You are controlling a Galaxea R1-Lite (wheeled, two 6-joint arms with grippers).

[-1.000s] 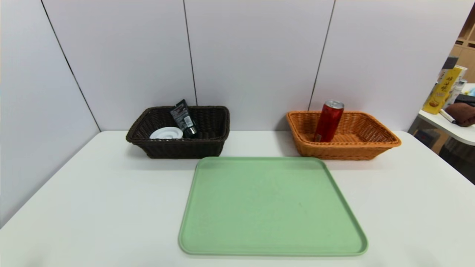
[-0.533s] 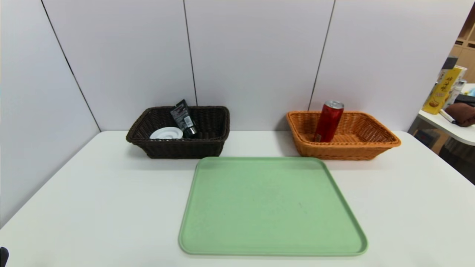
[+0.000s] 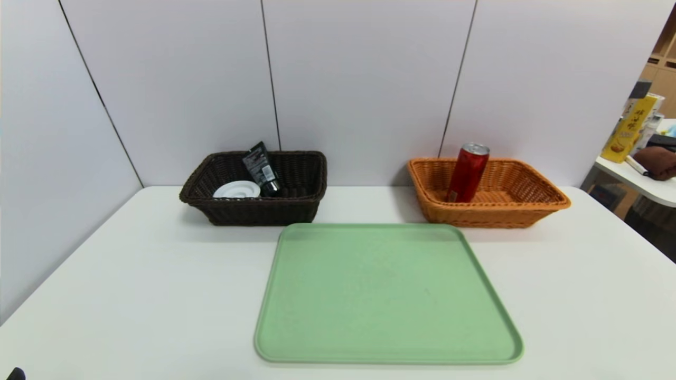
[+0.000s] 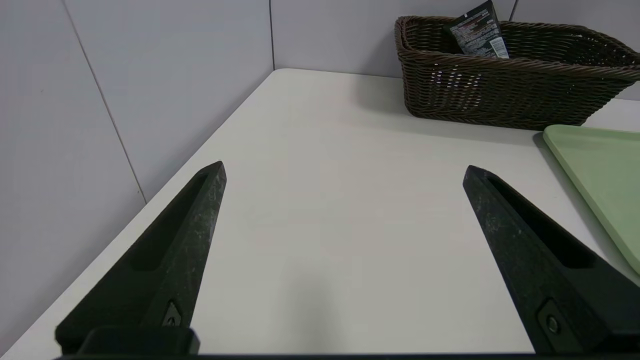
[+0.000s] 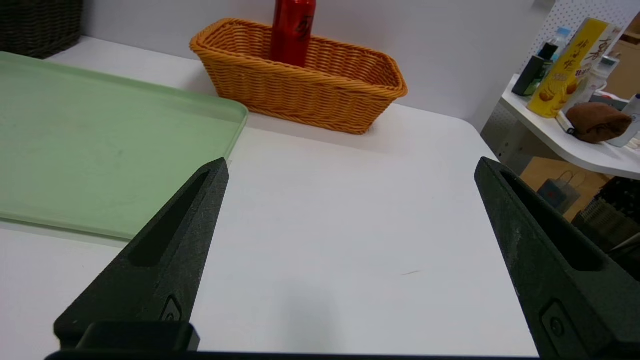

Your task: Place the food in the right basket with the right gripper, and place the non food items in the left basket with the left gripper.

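Note:
The red can (image 3: 468, 172) leans inside the orange right basket (image 3: 496, 215) at the back right. The black tube (image 3: 260, 168) and the white roll (image 3: 236, 189) lie in the dark brown left basket (image 3: 259, 214) at the back left. My left gripper (image 4: 345, 170) hovers open over bare table near the front left, well short of the dark basket (image 4: 500, 95); only a black tip (image 3: 15, 373) of it shows in the head view. My right gripper (image 5: 352, 165) hovers open over the table's front right, with the orange basket (image 5: 300, 95) and can (image 5: 292, 30) farther off.
A green tray (image 3: 385, 295) with nothing on it lies mid-table between the baskets and me. Grey wall panels close the back and left. Beyond the table's right edge stands a side table with a yellow box (image 3: 631, 129) and a brown cloth (image 3: 655, 161).
A black tip of the left gripper came into the head view's bottom left corner and now sits a little lower. Baskets, can, tube and roll have not moved.

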